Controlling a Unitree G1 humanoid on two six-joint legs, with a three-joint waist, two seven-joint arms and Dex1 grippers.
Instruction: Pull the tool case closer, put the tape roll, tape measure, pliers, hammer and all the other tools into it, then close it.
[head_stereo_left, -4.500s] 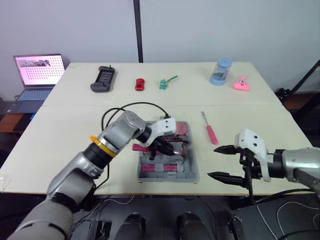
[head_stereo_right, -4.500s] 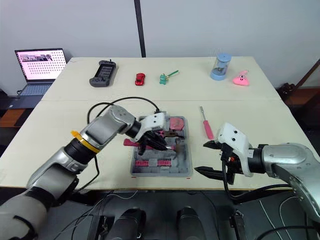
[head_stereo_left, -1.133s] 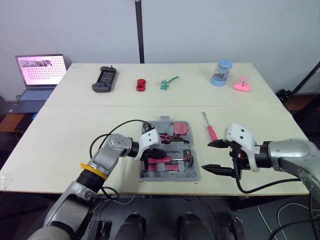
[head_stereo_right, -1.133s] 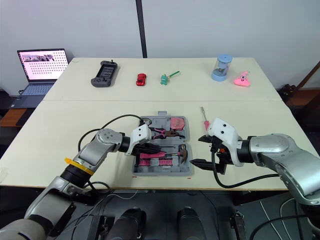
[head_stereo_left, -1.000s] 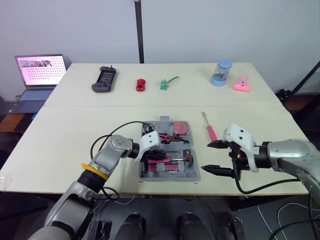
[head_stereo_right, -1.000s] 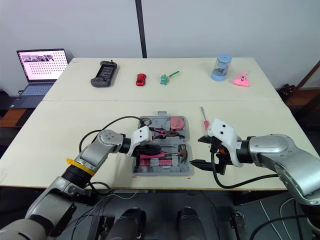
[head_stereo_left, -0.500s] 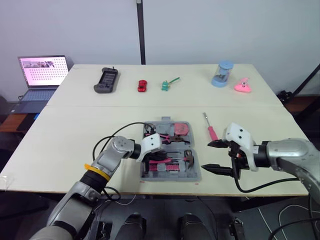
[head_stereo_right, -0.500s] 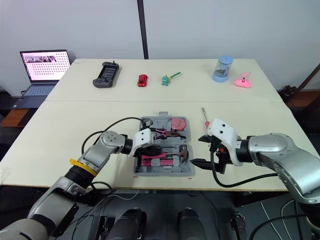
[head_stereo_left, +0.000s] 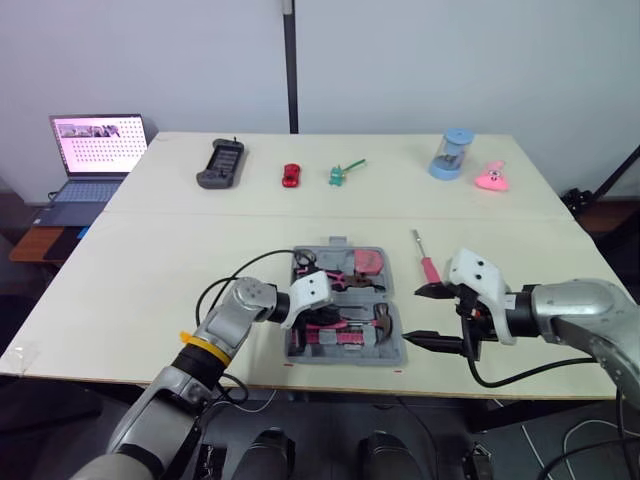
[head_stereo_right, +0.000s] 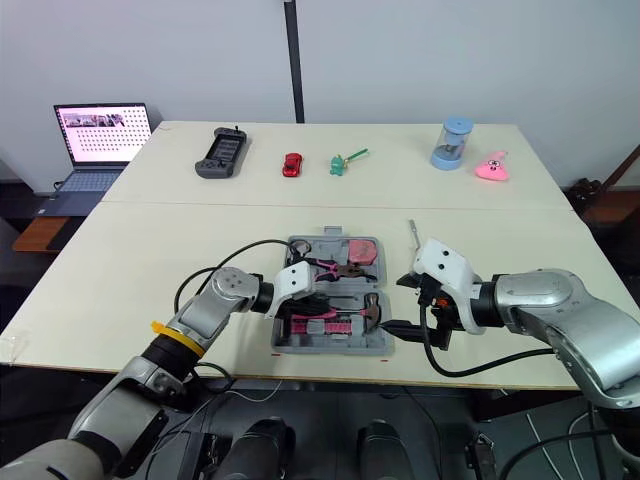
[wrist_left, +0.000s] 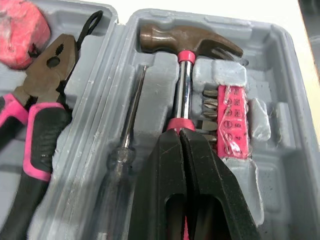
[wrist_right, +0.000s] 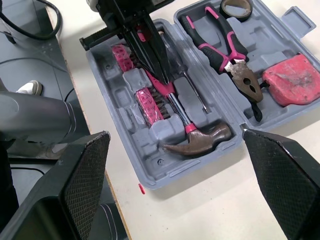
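- While the tool case (head_stereo_left: 345, 352) lies open at the middle of the table's (head_stereo_left: 150, 270) front edge, the left gripper (wrist_left: 180, 135) reaches into its front half. Its fingertips are pressed together and lie along the pink handle of the hammer (wrist_left: 185, 42). Whether they actually clamp the handle I cannot tell.
- The hammer sits in its moulded slot, head toward the case's right side. It lies between a clear-handled screwdriver (wrist_left: 125, 145) and a pink bit set (wrist_left: 232, 120).
- The case's rear half holds the pliers (wrist_left: 45, 100), the red tape measure (wrist_right: 290, 80) and, in the rear left corner, the tape roll (wrist_right: 235, 6).
- The right gripper (head_stereo_left: 415, 316) hovers just off the case's right side, fingers spread wide and holding nothing.
- A pink-handled screwdriver (head_stereo_left: 423, 255) lies on the table right of the case, behind the right gripper and apart from both.
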